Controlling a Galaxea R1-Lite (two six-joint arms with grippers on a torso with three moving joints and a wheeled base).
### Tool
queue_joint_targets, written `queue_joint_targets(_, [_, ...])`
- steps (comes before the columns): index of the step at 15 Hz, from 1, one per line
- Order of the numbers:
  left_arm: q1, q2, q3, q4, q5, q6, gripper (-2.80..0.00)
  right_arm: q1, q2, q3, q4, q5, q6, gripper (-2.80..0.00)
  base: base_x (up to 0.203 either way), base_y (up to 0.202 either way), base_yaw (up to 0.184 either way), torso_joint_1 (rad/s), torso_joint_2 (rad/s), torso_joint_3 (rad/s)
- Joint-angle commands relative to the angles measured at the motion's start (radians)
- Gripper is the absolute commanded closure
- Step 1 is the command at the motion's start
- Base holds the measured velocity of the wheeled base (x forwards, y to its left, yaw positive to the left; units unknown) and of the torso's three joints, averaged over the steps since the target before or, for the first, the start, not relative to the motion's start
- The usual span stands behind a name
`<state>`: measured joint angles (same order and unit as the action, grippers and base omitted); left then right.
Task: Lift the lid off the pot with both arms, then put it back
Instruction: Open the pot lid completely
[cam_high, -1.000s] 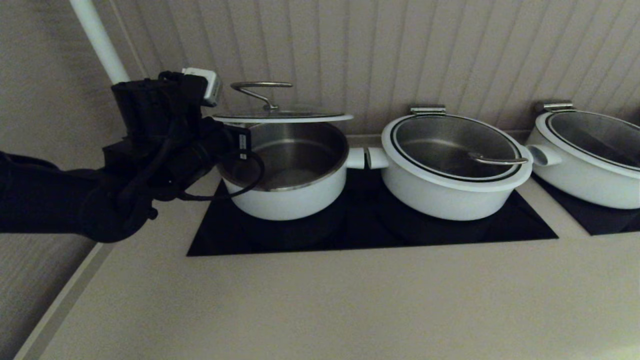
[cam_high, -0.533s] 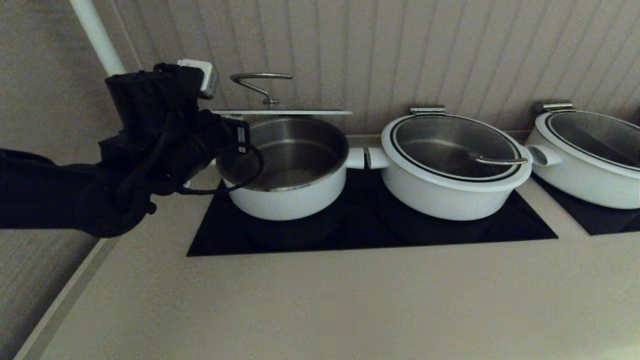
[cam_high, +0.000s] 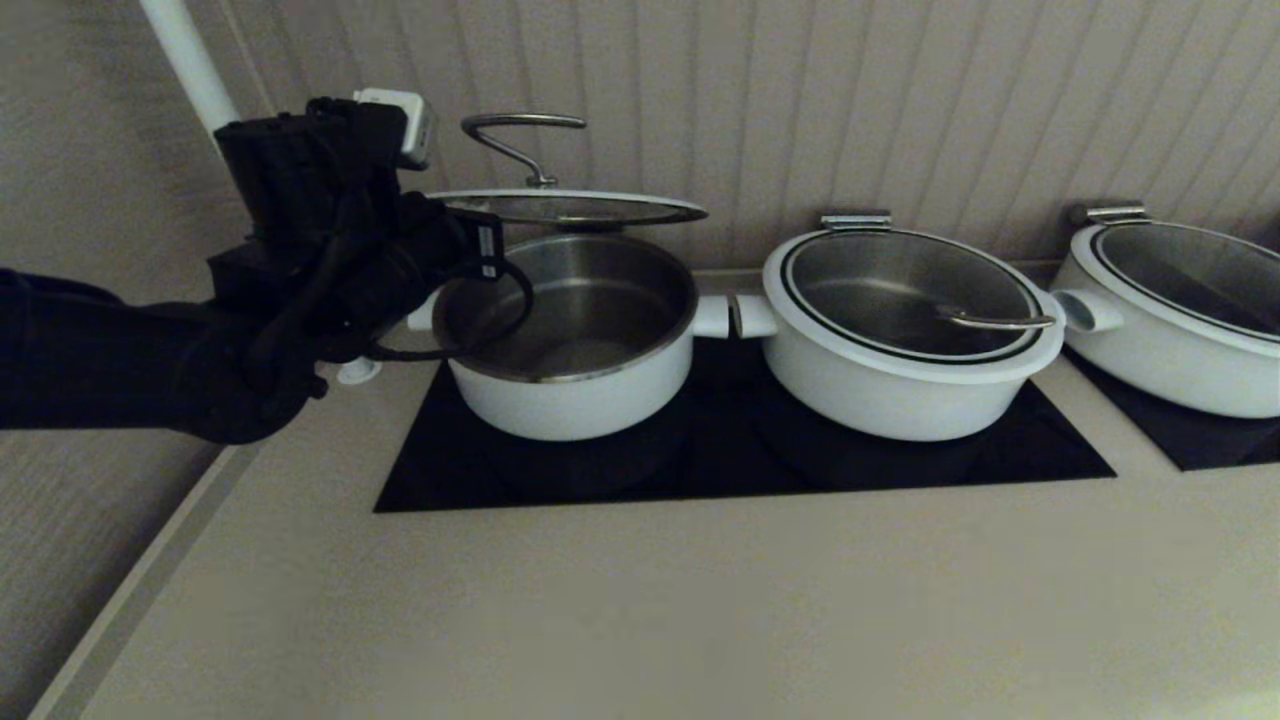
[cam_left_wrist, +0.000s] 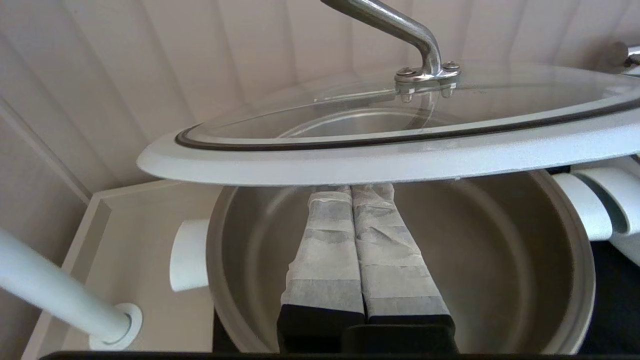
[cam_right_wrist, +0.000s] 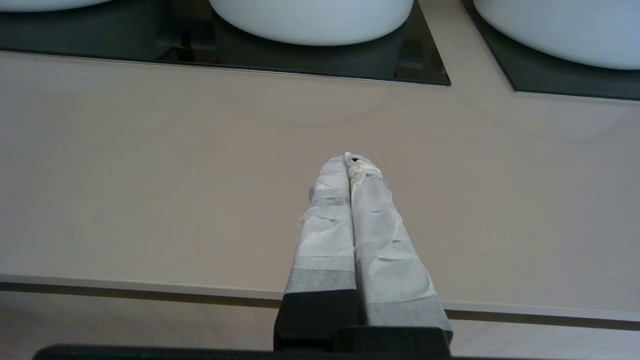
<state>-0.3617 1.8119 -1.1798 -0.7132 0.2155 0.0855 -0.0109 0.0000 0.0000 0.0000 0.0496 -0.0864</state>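
The lid, clear glass with a white rim and a steel wire handle, hovers tilted, its front edge raised, above the open pot. The deep white pot stands on the left of the black cooktop, its steel inside empty. My left gripper is at the lid's left edge. In the left wrist view its taped fingers are pressed together, and their tips go under the lid's white rim, over the pot's mouth. My right gripper is shut and empty, low over the bare counter's front, outside the head view.
Two wider white pots with lids stand to the right: one close beside the deep pot's handle, one at the far right. A white pipe and the ribbed wall stand behind. The beige counter runs in front.
My left arm has risen and carried the lid higher above the pot. The lid's underside now shows in the head view instead of its top.
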Motion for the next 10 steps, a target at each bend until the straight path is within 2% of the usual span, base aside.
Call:
queue_joint_targets(1, [0.000, 0.024, -0.019, -0.005, 0.002, 0.001, 0.00, 0.000, 0.000, 0.000, 0.000, 0.001, -0.001, 0.00, 0.000, 0.000, 0.000, 0.000, 0.00, 0.000])
queue_joint_targets(7, [0.000, 0.037, -0.061, -0.005, 0.002, 0.002, 0.00, 0.000, 0.000, 0.000, 0.000, 0.001, -0.001, 0.00, 0.000, 0.000, 0.000, 0.000, 0.00, 0.000])
queue_joint_targets(10, [0.000, 0.042, -0.060, -0.110, 0.001, 0.011, 0.00, 0.000, 0.000, 0.000, 0.000, 0.001, -0.001, 0.00, 0.000, 0.000, 0.000, 0.000, 0.00, 0.000])
